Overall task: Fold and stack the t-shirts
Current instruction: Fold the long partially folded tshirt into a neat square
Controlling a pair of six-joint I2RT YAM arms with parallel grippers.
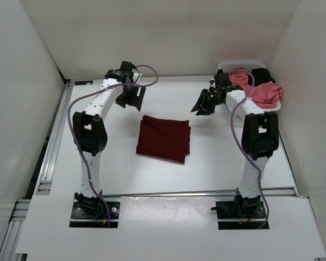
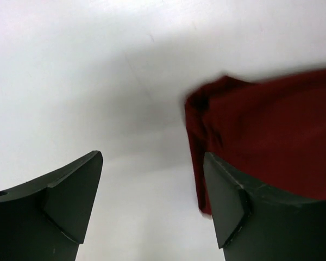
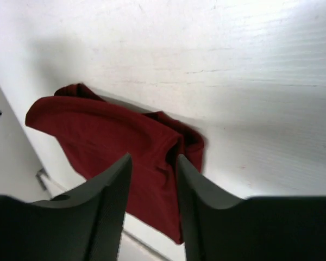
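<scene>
- Now, the dark maroon t-shirt (image 1: 164, 138) (image 2: 271, 130) (image 3: 114, 136) lies folded into a rough rectangle near the middle of the table (image 1: 125, 179), well apart from all four edges.
- The left gripper (image 1: 131, 98) (image 2: 152, 157) hangs over bare table on the far-left side of this shirt, between it and the far edge.
- Its jaws are spread wide with nothing between them. In the left wrist view one corner of the maroon cloth shows just beside the right finger, and I cannot tell whether they touch.
- The right gripper (image 1: 205, 104) (image 3: 154, 159) hangs on the far-right side of the same shirt, toward the far right corner.
- Its jaws stand only a little apart, with a narrow gap, and they hold nothing. The maroon shirt is seen behind them on the table.
- A white basket (image 1: 244, 65) stands in the far right corner of the table.
- The salmon pink t-shirt (image 1: 266, 93) lies crumpled in the basket and hangs over its rim on the right.
- The black t-shirt (image 1: 261, 73) is also in the basket, partly hidden behind the pink one.
</scene>
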